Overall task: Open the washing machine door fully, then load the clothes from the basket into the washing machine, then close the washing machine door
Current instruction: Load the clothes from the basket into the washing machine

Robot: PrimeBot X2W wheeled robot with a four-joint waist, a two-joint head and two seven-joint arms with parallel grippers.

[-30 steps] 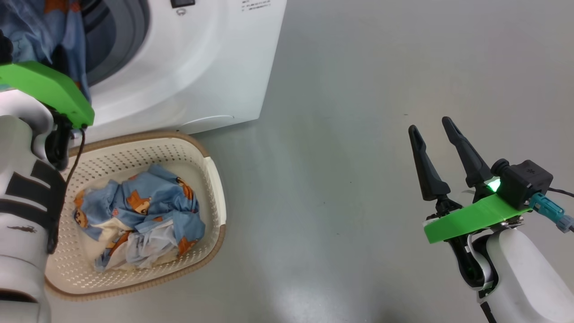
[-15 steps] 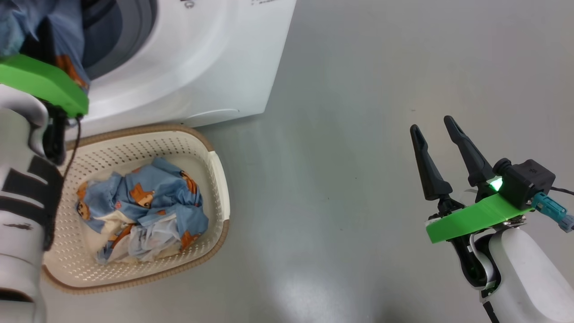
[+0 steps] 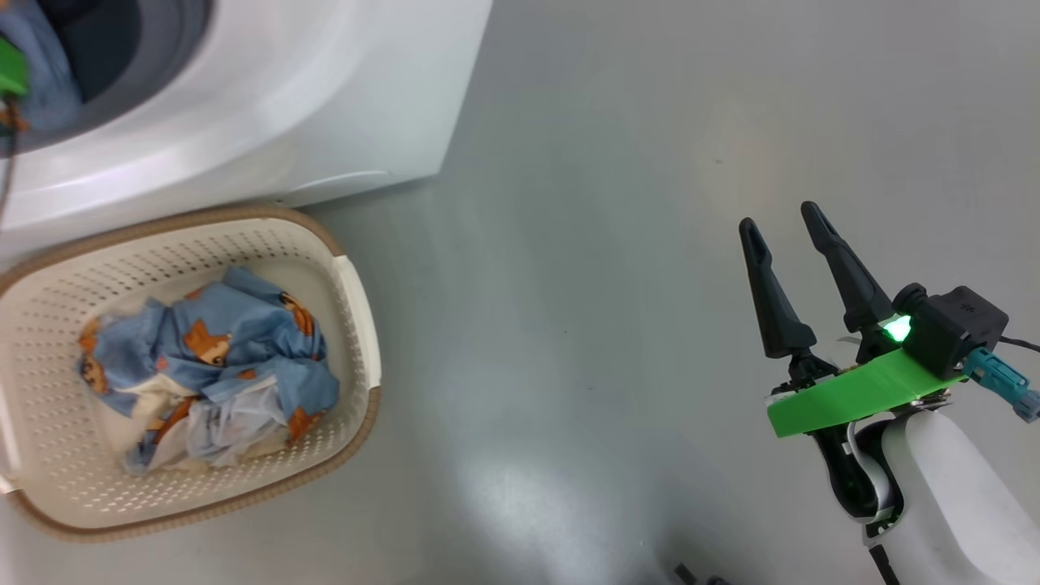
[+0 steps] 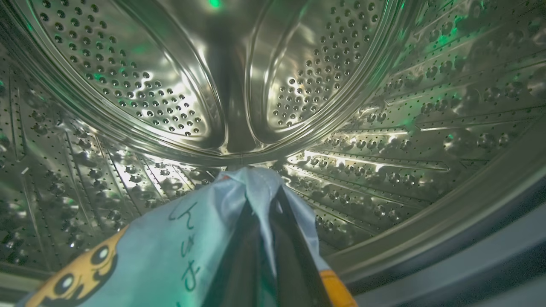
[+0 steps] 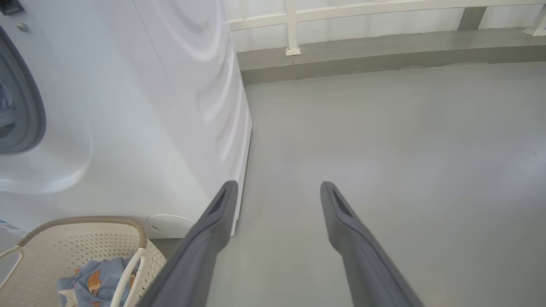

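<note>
In the left wrist view my left gripper [image 4: 261, 200] is shut on a light blue piece of the clothes [image 4: 187, 247] and reaches into the perforated steel drum [image 4: 170, 98] of the washing machine [image 3: 268, 106]. The head view has blue cloth [image 3: 41, 89] hanging in the machine's opening at the top left. More clothes [image 3: 203, 374] lie bunched in the cream basket [image 3: 357, 325] on the floor in front of the machine. My right gripper [image 3: 780, 223] hovers open over bare floor far to the right, its fingers [image 5: 213, 226] wide apart. The washing machine door is out of view.
Grey floor [image 3: 609, 284] stretches between the basket and my right arm. In the right wrist view a white railing [image 5: 294, 25] and a low kerb run along the back, beyond the machine's side [image 5: 192, 85]; the basket [image 5: 85, 226] shows at lower left.
My left arm has gone from the machine's opening further into the drum with the blue cloth. The head view has shifted, so machine and basket sit further left. The right gripper has stayed open.
</note>
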